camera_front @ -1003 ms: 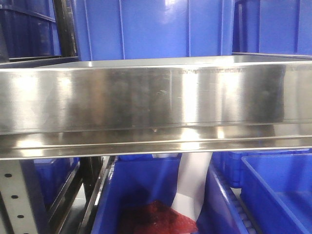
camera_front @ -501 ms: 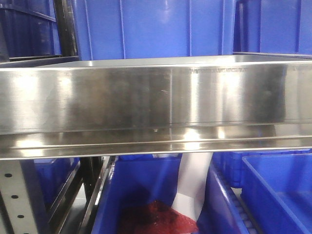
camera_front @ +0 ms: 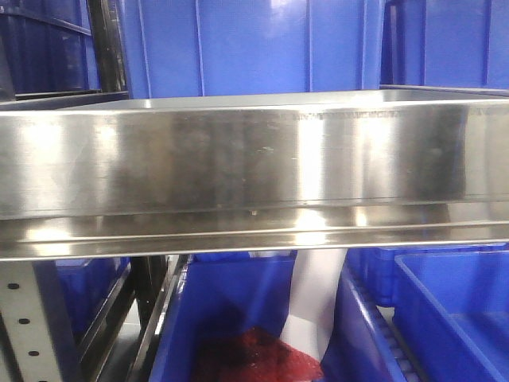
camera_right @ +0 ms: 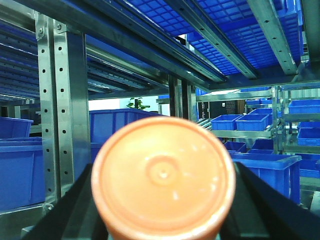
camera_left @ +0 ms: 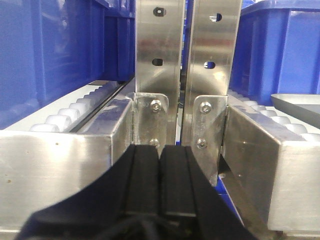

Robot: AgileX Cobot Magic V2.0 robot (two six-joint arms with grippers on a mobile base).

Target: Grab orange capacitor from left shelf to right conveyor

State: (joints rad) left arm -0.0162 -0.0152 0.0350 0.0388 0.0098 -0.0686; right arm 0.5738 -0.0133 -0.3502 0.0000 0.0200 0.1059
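The orange capacitor [camera_right: 162, 177] fills the middle of the right wrist view, seen end-on with its flat round top toward the camera. My right gripper [camera_right: 162, 205] is shut on it, with one black finger [camera_right: 70, 212] on each side of it. My left gripper [camera_left: 160, 155] is shut with nothing in it, its two black pads pressed together in front of two steel uprights [camera_left: 157, 55]. The left shelf [camera_front: 238, 159] spans the front view as a shiny steel lip. No gripper shows in that view. The right conveyor is out of view.
Blue bins [camera_front: 246, 48] stand behind the shelf and more [camera_front: 457, 310] sit below it, one holding red mesh [camera_front: 254, 358]. White roller tracks [camera_left: 75, 110] run either side of the left gripper. Perforated uprights [camera_right: 62, 110] and racks of blue bins [camera_right: 250, 122] surround the right gripper.
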